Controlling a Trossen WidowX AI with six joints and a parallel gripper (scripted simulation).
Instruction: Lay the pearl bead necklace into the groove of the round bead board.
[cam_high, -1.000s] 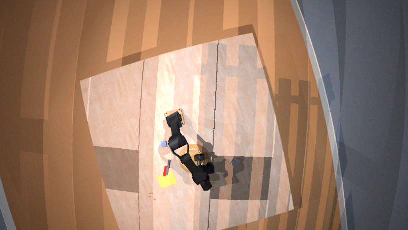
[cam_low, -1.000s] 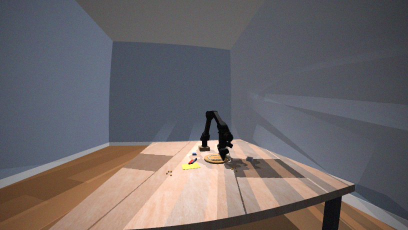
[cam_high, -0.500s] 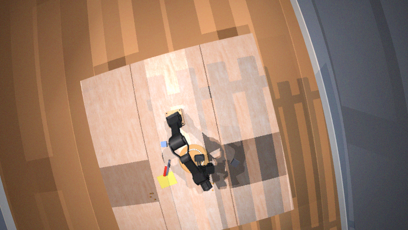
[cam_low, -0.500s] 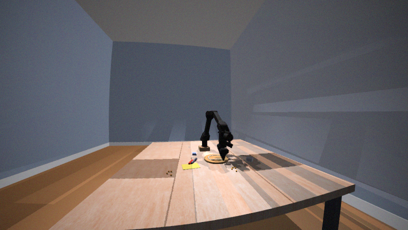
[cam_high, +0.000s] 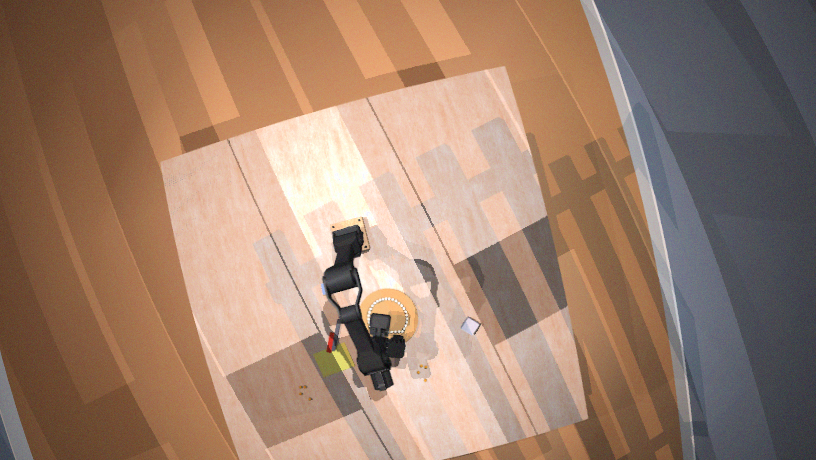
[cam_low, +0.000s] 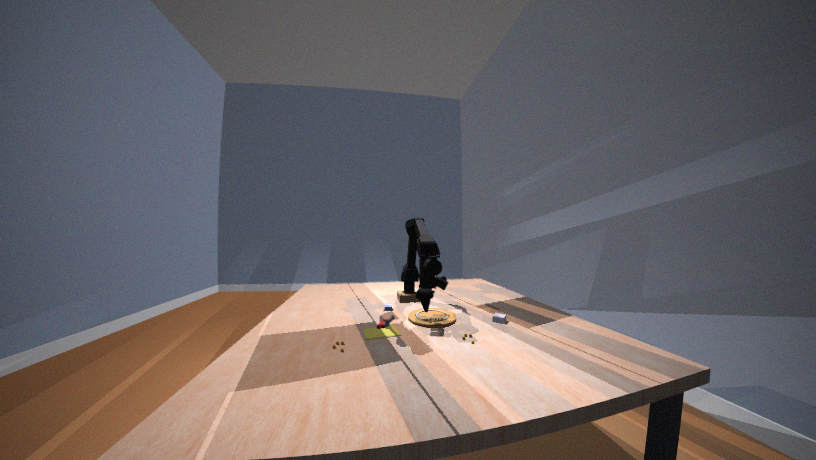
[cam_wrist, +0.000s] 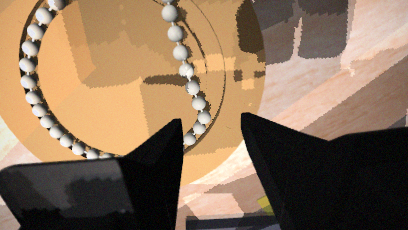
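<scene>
The pearl bead necklace (cam_high: 407, 317) (cam_wrist: 169, 13) lies as a loop on the round bead board (cam_high: 412, 307) (cam_low: 435, 320) (cam_wrist: 85, 120). In the wrist view its left side follows the groove. On the right, the upper stretch lies inward of the groove's curved lines, and the lower beads meet the groove near the fingertips. My gripper (cam_low: 426, 310) (cam_wrist: 211, 123) is partly open and points down over the board. Some lower right beads show in the gap between the fingers, with no bead pinched. The left finger hides part of the loop's lower edge.
A yellow sheet (cam_high: 329, 364) (cam_low: 381, 332) and a red-and-dark tool (cam_high: 330, 342) (cam_low: 382, 323) lie left of the board. A blue block (cam_high: 323, 290) (cam_low: 388, 308) sits near the arm. A pale block (cam_high: 470, 325) (cam_low: 499, 318) stands to the right. Small orange beads lie in two groups.
</scene>
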